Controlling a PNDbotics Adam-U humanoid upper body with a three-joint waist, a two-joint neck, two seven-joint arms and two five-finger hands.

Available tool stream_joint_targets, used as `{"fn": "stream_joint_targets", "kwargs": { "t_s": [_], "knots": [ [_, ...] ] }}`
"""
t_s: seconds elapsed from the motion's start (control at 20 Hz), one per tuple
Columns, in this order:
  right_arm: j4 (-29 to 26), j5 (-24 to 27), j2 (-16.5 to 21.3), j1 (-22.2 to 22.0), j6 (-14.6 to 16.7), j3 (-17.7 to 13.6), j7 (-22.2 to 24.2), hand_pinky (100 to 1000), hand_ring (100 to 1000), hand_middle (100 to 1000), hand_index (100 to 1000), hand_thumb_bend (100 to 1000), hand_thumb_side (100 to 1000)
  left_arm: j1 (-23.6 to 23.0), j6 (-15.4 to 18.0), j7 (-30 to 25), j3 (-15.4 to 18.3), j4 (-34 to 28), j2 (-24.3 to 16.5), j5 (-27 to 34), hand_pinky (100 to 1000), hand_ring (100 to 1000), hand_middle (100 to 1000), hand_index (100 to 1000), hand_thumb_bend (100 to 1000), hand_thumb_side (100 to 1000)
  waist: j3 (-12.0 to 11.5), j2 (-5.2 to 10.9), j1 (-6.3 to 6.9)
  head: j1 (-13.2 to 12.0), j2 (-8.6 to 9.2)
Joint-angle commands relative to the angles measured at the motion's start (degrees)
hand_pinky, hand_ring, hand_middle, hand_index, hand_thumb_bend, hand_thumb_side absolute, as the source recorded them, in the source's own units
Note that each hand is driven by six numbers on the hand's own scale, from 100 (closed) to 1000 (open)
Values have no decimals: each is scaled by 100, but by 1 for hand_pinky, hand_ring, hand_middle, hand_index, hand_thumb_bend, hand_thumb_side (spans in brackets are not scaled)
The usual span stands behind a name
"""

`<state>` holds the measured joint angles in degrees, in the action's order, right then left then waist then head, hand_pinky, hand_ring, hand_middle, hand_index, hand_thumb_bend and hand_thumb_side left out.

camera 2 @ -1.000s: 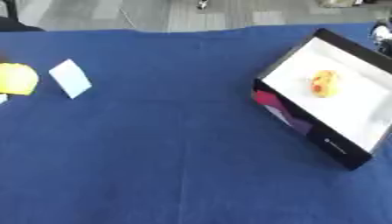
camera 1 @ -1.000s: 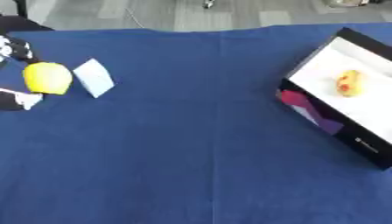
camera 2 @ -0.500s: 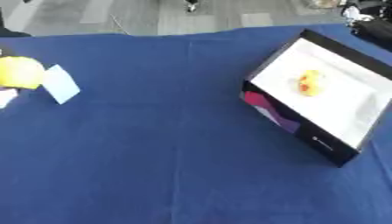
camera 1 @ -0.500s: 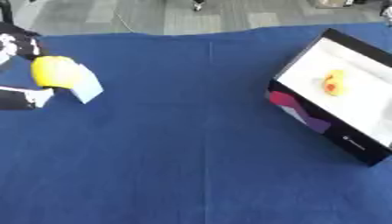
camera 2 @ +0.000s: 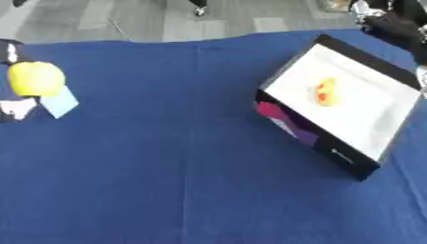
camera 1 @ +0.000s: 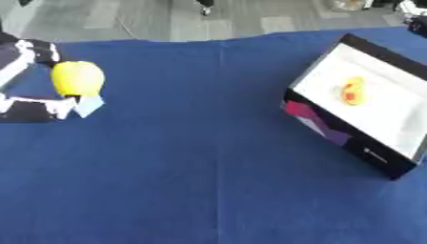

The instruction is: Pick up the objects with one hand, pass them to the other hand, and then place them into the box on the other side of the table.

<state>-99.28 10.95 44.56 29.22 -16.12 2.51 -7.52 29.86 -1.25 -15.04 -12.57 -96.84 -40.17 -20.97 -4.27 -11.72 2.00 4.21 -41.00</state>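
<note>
Left hand [camera 1: 29, 90] grasping yellow fruit [camera 1: 77, 78].
Box [camera 1: 392, 164] at table right contains a yellow-orange object [camera 1: 351, 91]; right hand state indeterminate.

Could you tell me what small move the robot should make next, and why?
Probably carry the yellow object toward the table's middle for the handover. The left hand holds it at the left edge, above a pale blue card, while the box sits far right and the right hand is at the top right.
</note>
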Motion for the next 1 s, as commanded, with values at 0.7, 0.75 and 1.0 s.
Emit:
{"fn": "stream_joint_targets", "kwargs": {
  "t_s": [0.7,0.75,1.0],
  "knots": [
    [-416,-527,-275,742,58,704,851,887,799,847,866,100,367,398,204,666,-36,412,1287,-232,764,634,591,583,100,126,-16,162,-120,301,52],
    [-420,-576,-308,780,62,743,911,887,800,848,867,100,370,394,224,703,-61,443,1323,-227,763,632,590,583,100,134,-17,163,-123,314,51],
    [-423,-791,-480,971,61,957,1236,889,805,854,871,100,383,381,331,931,-186,556,1519,-188,762,629,588,584,100,166,-30,162,-145,397,39]
  ]
}}
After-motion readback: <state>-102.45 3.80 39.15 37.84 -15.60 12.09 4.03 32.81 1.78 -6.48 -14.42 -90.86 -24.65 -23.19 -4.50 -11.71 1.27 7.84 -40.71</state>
